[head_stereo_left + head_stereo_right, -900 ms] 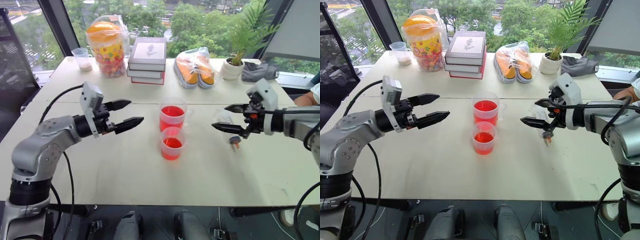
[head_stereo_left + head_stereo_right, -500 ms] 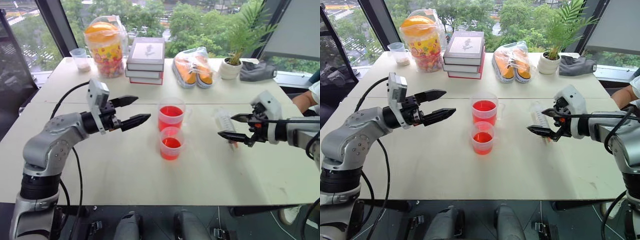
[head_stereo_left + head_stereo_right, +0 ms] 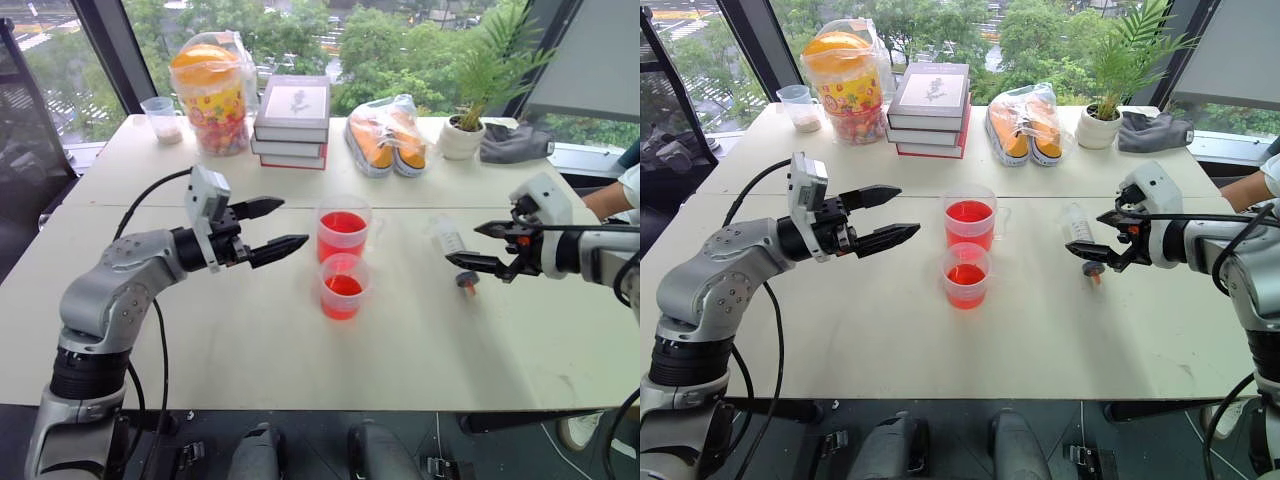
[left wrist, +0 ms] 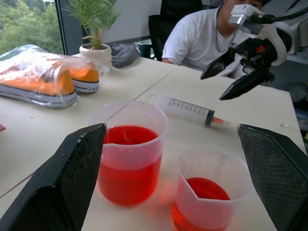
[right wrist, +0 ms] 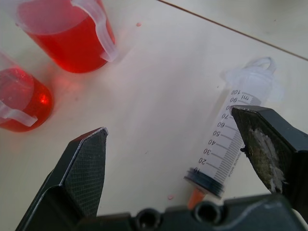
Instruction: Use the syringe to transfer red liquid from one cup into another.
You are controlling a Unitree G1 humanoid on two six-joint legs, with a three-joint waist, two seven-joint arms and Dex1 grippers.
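Note:
The clear syringe lies flat on the table, right of the cups, its orange tip pointing toward the front edge. The larger cup of red liquid stands just behind the smaller cup, which also holds red liquid. My right gripper hovers open just above the syringe's tip end, holding nothing. In the right wrist view the syringe barrel lies below the spread fingers, close to one of them. My left gripper is open and empty, held level left of the cups and pointing at them.
Along the far edge stand a small clear cup, a jar of sweets, stacked books, bagged orange shoes, a potted plant and a dark cloth. A person sits at the table's right end.
The left gripper has moved right, closer to the cups. The right gripper has drawn back to the right, uncovering more of the syringe. Both stay open; cups and syringe have not moved.

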